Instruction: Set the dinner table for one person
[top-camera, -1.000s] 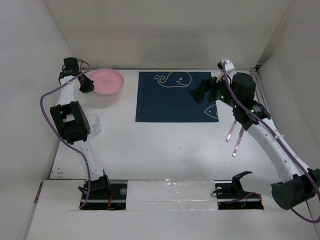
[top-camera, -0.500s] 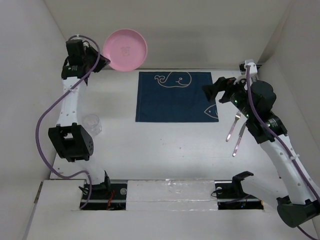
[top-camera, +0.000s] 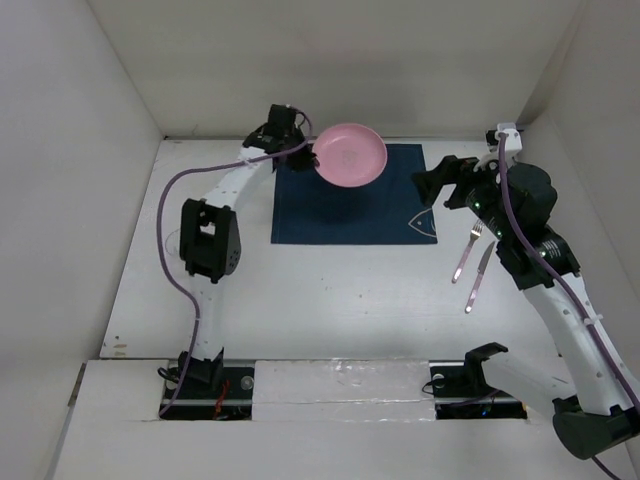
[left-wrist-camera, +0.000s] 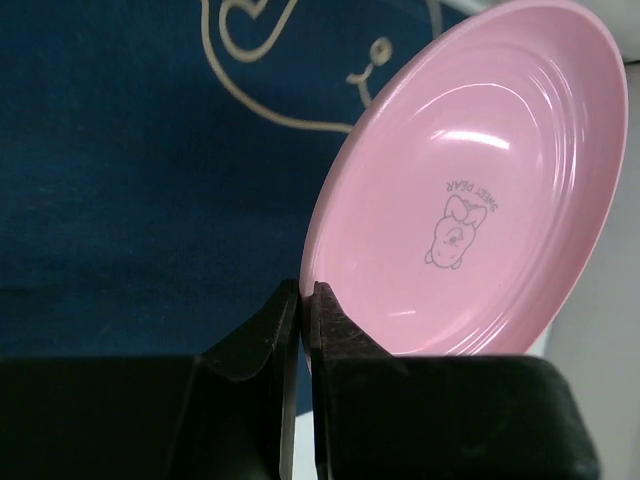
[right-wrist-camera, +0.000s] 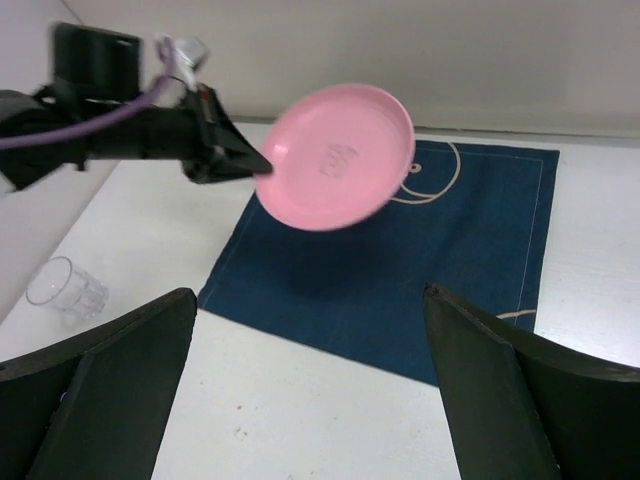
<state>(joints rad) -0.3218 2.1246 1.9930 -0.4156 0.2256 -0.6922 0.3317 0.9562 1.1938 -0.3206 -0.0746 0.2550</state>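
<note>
Above the far end of a navy-blue cloth placemat with white whale drawings (top-camera: 345, 215), the left gripper (left-wrist-camera: 305, 300) pinches the rim of a round pink plastic plate (top-camera: 349, 154), holding it tilted in the air. Beneath everything spreads the large matte-white dinner table (top-camera: 330, 290). Just right of the mat the right gripper (top-camera: 430, 188) hovers, fingers spread wide around nothing, near a metal fork (top-camera: 466, 253) and knife (top-camera: 478, 277) lying side by side.
</note>
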